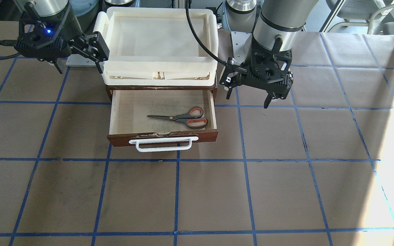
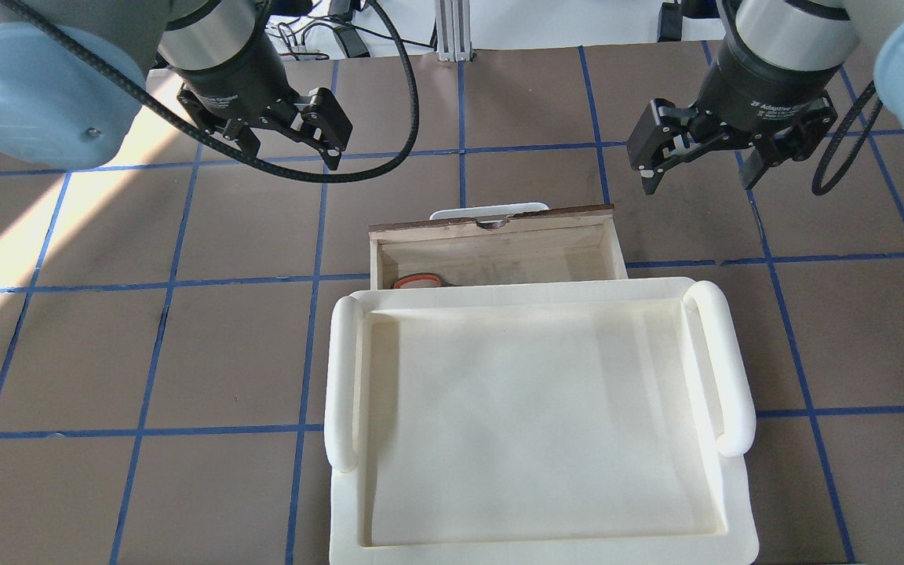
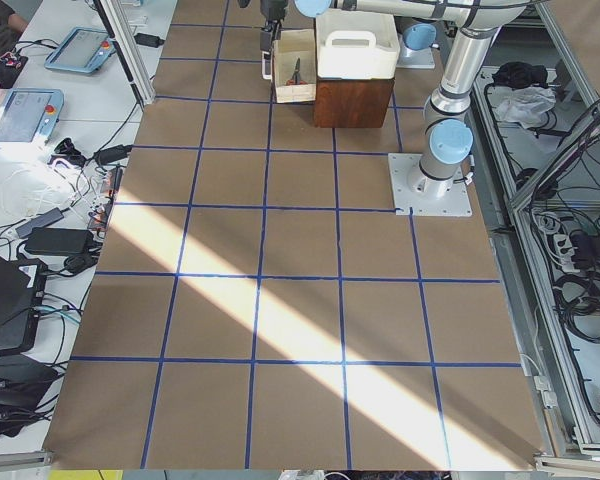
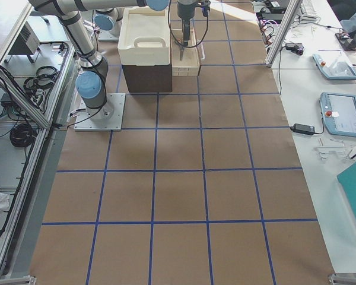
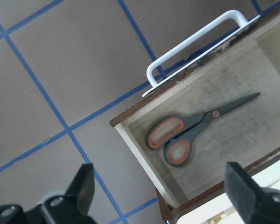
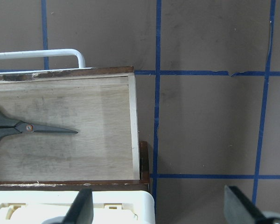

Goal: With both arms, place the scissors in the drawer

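Black jaws on the left arm point(image 1: 279, 20) are standing wide apart and gripping nothing. They are hanging above the bare worktop point(image 1: 286, 177), just off the left end of the drawer point(image 1: 210, 135). On the other side, the right arm point(image 1: 51, 7) is carrying its jaws spread open too, also empty. These are hovering up beside the rounded side grip of the cream tray point(image 1: 156, 65), clear of everything.

Between the two, the drawer is sitting pulled out — pale wood floor showing, reddish-brown front facing away from the robot. Its top edge is looking chipped near the middle. The white bar handle point(image 1: 164, 143) is sticking out from that front.

The scissors point(image 1: 183, 118) are lying flat on the drawer floor with the blades closed. Their grey loops with orange-red linings are lying toward the robot's left, and the slim tips are pointing toward its right. In the left wrist view they are showing whole point(image 5: 196, 130). In the right wrist view the blades, pivot and part of the loops are reaching into frame point(image 6: 32, 127).

The tray is resting on top of the dark cabinet point(image 3: 353, 100) that the drawer is sliding out of. It is overhanging the back of the open drawer, so from overhead just one orange loop is peeking out.

Blue tape lines point(image 1: 176, 191) are gridding the brown worktop all around.
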Controlling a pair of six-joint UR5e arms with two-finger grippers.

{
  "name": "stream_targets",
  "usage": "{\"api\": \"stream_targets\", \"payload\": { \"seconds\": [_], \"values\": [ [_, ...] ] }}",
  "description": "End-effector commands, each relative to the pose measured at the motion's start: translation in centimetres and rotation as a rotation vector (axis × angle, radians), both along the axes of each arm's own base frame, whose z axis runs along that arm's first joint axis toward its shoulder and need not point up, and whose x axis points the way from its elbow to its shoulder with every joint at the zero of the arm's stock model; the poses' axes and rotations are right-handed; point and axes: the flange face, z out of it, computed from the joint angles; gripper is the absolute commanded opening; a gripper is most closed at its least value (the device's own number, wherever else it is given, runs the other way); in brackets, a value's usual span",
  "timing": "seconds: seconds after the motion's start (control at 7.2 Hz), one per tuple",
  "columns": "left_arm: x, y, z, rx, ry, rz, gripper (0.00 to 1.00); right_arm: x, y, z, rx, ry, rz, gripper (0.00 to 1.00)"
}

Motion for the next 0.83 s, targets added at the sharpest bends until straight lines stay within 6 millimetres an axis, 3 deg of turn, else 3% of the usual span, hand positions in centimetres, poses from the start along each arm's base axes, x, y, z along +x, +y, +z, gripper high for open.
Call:
{"api": "stream_targets", "payload": {
  "seconds": [0.0, 0.28, 0.69],
  "values": [
    [7.7, -1.8, 0.1, -0.001, 0.003, 0.141, 1.0, 0.0, -0.4, 0.2, -0.026, -0.005, -0.002, 1.0],
    [8.9, -1.3, 0.5, -0.007, -0.006, 0.162, 1.0, 0.0, -0.4, 0.2, -0.025, -0.005, -0.002, 1.0],
    [7.9, 0.0, 1.7, -0.024, -0.002, 0.148, 1.0, 0.0, -0.4, 0.2, -0.025, -0.005, -0.002, 1.0]
  ]
}}
